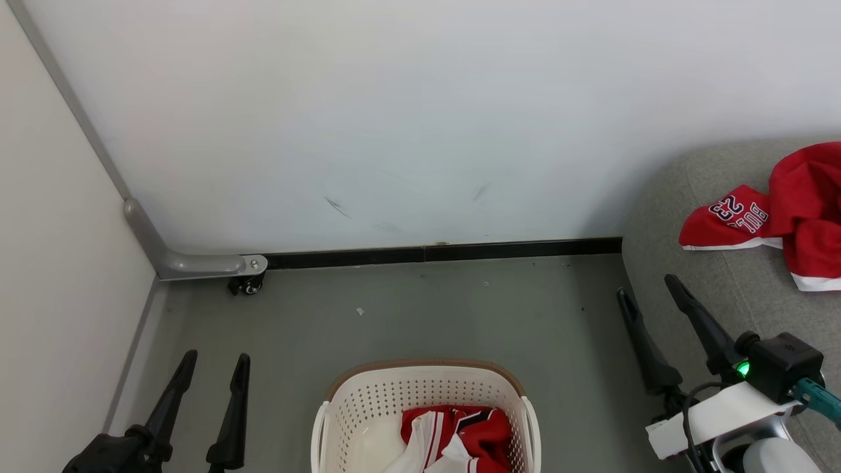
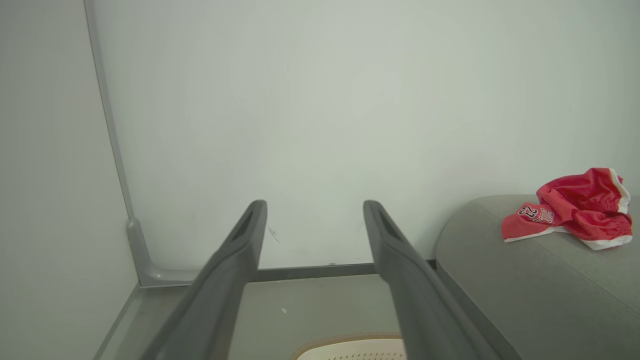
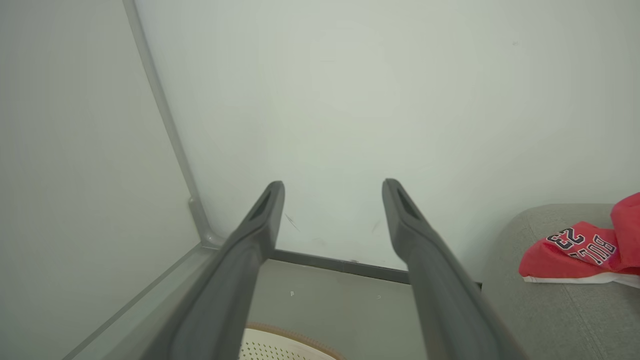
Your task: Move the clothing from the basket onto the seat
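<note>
We look down from the head camera at a grey floor [image 1: 460,309] in the corner of a room with a pale wall [image 1: 394,118].

The laundry basket [image 1: 427,364], cream-white with perforated walls and a brown rim, stands on the floor at the bottom centre. Inside it lies a crumpled heap of red and white clothing [image 1: 483,430], against the basket's right side.

The left gripper [image 1: 217,357] hovers at the lower left, above the floor and left of the basket. Its two dark fingers are spread apart with nothing between them. The clothing in the basket lies to its right and lower in the view, well apart from the fingertips.

The right gripper [image 1: 646,286] hangs at the lower right, over the near edge of the grey sofa seat [image 1: 723,309]. Its fingers are also parted and hold nothing. The basket sits down and to its left, not touching it.

A pair of red shorts [image 1: 788,203] with white trim, printed with "23", lies rumpled on the seat, beyond and to the right of the right gripper's fingertips, clear of them.

In both wrist views we see the spread fingers pointing toward the wall, with a sliver of the basket rim below them and the shorts on the seat off to the right.
</note>
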You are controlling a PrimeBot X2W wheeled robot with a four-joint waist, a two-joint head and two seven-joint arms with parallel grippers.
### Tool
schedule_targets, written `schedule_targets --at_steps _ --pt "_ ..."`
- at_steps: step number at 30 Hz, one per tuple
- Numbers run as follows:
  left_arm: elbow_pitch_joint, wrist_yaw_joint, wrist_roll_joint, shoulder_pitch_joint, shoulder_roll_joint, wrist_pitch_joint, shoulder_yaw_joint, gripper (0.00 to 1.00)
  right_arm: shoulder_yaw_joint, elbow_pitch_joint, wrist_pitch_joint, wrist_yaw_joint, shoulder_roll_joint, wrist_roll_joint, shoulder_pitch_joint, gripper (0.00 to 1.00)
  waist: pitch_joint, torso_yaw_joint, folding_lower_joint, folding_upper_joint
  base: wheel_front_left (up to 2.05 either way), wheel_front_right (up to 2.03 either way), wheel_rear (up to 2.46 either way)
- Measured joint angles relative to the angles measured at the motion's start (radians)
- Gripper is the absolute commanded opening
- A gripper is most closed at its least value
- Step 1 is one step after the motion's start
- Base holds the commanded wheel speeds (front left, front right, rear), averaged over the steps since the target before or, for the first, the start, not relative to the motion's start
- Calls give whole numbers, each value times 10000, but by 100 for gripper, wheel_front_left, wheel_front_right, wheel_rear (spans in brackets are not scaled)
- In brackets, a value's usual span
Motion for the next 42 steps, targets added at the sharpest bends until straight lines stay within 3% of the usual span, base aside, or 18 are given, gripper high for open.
schedule_targets --at_steps 25,42 --pt "905 -523 75 -73 -86 6 -817 100 -690 -807 0 0 244 -274 -32 100 744 -254 0 0 0 0 0" --pt "1227 -834 186 -1677 -151 173 -1724 100 -945 -1406 0 0 378 -454 -910 100 2033 -570 0 0 0 0 0"
